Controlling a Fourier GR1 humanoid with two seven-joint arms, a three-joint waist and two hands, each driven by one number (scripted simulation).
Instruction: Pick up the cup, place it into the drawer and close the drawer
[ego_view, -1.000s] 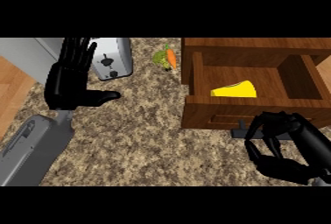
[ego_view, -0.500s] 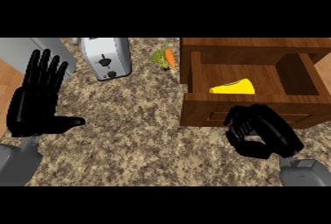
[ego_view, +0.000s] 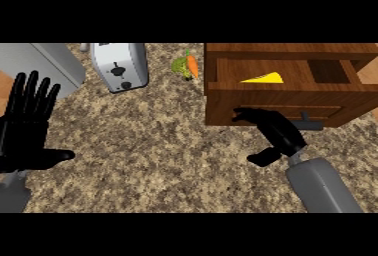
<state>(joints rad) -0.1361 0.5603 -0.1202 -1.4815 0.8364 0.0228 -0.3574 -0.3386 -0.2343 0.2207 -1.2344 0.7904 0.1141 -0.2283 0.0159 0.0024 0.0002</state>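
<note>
The yellow cup (ego_view: 264, 78) lies inside the open wooden drawer (ego_view: 288, 97) at the upper right, partly hidden by the drawer's front wall. My right hand (ego_view: 275, 131) reaches up from the lower right. Its straight fingers (ego_view: 245, 114) touch the left part of the drawer's front panel, beside the grey handle (ego_view: 310, 123). It holds nothing. At the left edge my left hand (ego_view: 28, 125) rests open, fingers up, above the counter.
A silver toaster (ego_view: 118, 65) stands at the top centre-left, with a grey appliance (ego_view: 40, 65) to its left. A carrot with green leaves (ego_view: 189, 65) lies just left of the drawer cabinet. Speckled counter (ego_view: 155, 150) stretches between the hands.
My right hand has moved left and forward along with the drawer's front panel, fingers straightening. The drawer front sits further in, showing less of the cup. My left hand drifted to the left edge.
</note>
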